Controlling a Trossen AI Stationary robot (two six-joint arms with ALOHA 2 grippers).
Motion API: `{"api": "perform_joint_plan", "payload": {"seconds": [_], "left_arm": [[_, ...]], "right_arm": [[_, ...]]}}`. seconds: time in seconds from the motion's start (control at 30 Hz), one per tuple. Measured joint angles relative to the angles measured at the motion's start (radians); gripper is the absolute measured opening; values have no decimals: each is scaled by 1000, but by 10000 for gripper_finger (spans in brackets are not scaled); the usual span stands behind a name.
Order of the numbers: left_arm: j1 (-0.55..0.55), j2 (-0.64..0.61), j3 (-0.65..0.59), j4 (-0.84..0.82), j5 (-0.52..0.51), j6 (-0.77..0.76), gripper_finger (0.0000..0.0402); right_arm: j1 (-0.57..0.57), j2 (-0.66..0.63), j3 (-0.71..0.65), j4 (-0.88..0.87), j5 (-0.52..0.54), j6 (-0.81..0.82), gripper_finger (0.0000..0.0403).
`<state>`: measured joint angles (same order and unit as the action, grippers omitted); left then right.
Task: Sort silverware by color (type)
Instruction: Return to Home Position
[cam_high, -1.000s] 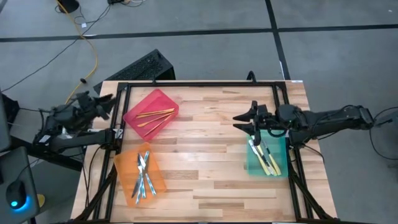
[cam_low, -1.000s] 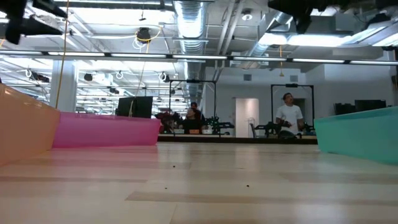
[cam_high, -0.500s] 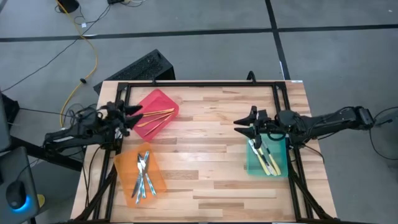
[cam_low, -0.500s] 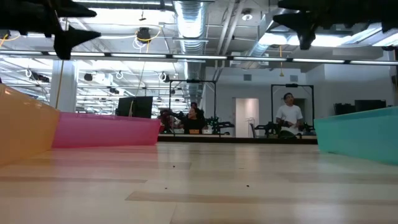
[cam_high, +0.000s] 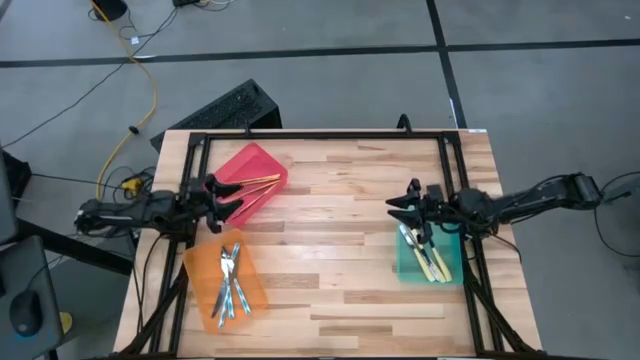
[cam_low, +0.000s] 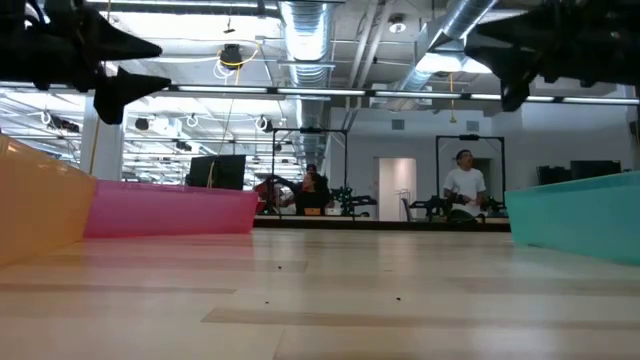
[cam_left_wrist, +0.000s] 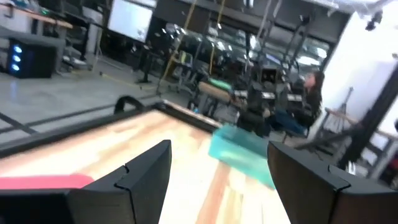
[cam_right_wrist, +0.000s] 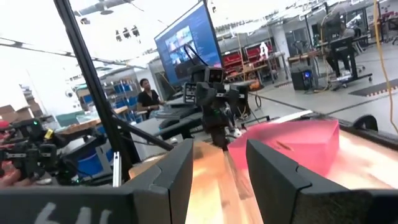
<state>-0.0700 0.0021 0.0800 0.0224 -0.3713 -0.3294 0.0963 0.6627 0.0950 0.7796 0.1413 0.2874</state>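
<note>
The silverware (cam_high: 230, 280) lies sorted: gold in the red bin (cam_high: 245, 162), silvery in the orange bin (cam_high: 250, 296), yellow-handled in the green bin (cam_high: 408, 270). The left gripper (cam_high: 225, 194) has swung in beside the red bin and the right gripper (cam_high: 400, 198) has eased back toward the green one. Both are spread and empty, so sorting looks finished.

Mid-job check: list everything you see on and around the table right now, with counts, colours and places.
table: one, light wood, dark frame, centre of the high view
red bin: one, translucent red, far left of the table
gold cutlery: a few, exact count unclear, in the red bin
orange bin: one, translucent orange, near left
silvery-blue cutlery: several, in the orange bin
green bin: one, translucent green, right side
yellow-handled cutlery: several, in the green bin
large box: one, black, on the floor behind the table
cable: one, yellow, on the floor
people: at least four, far in the room
left gripper: open, empty, by the red bin
right gripper: open, empty, by the green bin
</note>
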Motion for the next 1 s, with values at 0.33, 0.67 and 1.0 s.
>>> {"api": "perform_joint_plan", "payload": {"seconds": [0.33, 0.67, 1.0], "left_arm": [[-74, 0, -3, -16, 319, 58, 247], [-73, 1, -3, -61, 471, 98, 247], [-73, 1, -3, -8, 512, 96, 247]], "right_arm": [[-7, 2, -86, 35, 21, 37, 173], [-3, 51, -88, 17, 19, 33, 173], [-46, 36, -88, 308, 18, 86, 173]]}}
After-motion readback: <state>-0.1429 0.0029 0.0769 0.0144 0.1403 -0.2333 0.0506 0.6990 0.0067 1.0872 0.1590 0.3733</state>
